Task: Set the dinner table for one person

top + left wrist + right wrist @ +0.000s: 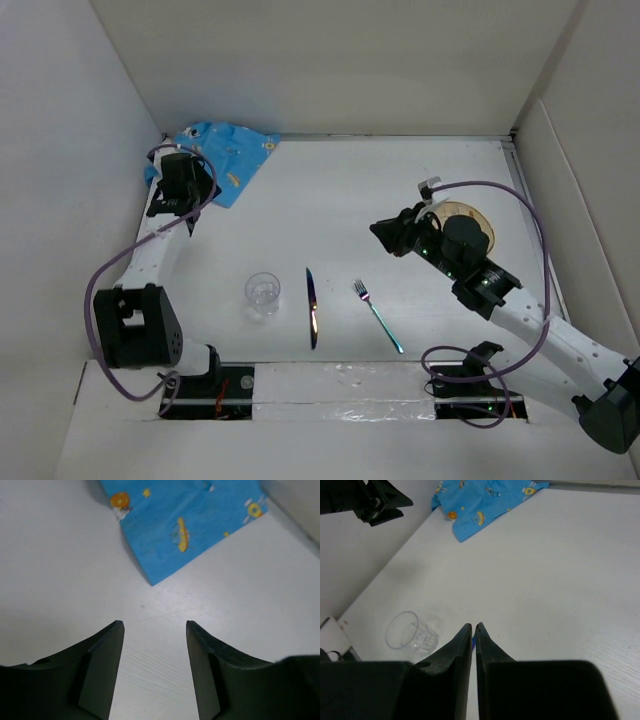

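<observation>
The dinner table (340, 190) is a plain white top. On its near part lie a clear glass (263, 293), a knife (312, 307) and a fork (377, 315), side by side. A tan plate (478, 218) at the right is partly hidden by my right arm. My right gripper (385, 232) hovers left of the plate, shut and holding nothing (472, 626); a thin blue sliver shows through the slit. My left gripper (185, 175) is at the far left, open over bare table (154, 625), just short of the blue placemat (180, 525).
The blue cartoon-print placemat (225, 150) lies crumpled in the far left corner. White walls border the table on three sides. From the right wrist view the glass (410, 632) sits left of the fingers, and the left arm (375, 502) shows at the upper left.
</observation>
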Robot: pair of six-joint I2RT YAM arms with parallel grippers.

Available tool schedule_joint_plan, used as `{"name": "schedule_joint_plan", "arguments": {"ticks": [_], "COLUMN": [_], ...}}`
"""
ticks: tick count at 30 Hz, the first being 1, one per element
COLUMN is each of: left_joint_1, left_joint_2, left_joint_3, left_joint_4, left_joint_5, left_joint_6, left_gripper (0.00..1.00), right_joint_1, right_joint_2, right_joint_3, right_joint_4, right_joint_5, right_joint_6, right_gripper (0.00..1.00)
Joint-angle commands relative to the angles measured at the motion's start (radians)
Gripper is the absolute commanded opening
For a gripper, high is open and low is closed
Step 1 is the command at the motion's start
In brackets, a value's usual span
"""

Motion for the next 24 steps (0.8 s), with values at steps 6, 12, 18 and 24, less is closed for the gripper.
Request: {"name": "schedule_joint_plan", "arguments": {"ticks": [6,12,18,24], "left_joint_1": [0.015,0.035,0.035,0.009], "left_joint_2": [0.261,0.497,0.71,0.815], "left_joint_3": [0.145,0.316,0.499,0.562], "left_joint_4": [-0.064,-0.073,-0.116,-0.14], "left_joint_5": [-0.093,-0.015,-0.042,-0.078], "left_joint_6": [0.034,-0.026,-0.075,-0.06], "left_gripper": [0.51,0.53,0.53,0.18], "right_joint_1": [0.01,0.019,0.019,0.019], "right_joint_2": [-0.033,0.007,0.066,0.113], "right_joint_3": [-0.017,-0.017,-0.01,0.0], "right_joint_4": [0.049,0.068,0.082,0.091], "right_joint_5": [0.032,-0.009,-0.009,-0.002], "right_joint_6": [-0.006,-0.01,-0.015,-0.015], "right_gripper": [0.57,0.57,0.57,0.57]}}
